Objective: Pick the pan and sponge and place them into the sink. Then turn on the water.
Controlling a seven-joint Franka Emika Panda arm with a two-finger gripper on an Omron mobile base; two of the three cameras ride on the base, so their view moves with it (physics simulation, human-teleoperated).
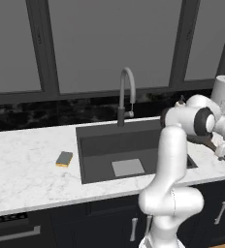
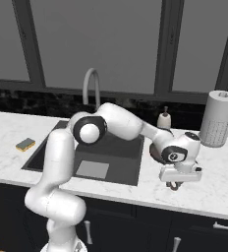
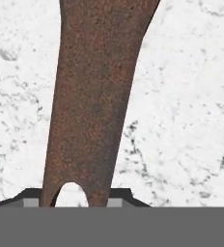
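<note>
The pan's long brown handle runs up the hand view over the white marble, its hanging hole at the bottom. My gripper straddles that end, one dark fingertip pressed against each side of the handle. From the left base, a bit of the pan shows behind the arm's wrist, right of the sink, with the gripper low over the counter. The gripper points down near the counter's front edge. The sponge lies flat on the counter left of the sink. No water runs from the faucet.
A paper towel roll stands at the back right, close behind the arm's wrist. A small beige soap bottle sits right of the sink, at the back of the counter. The sponge is far from the arm. Dark windows line the back wall.
</note>
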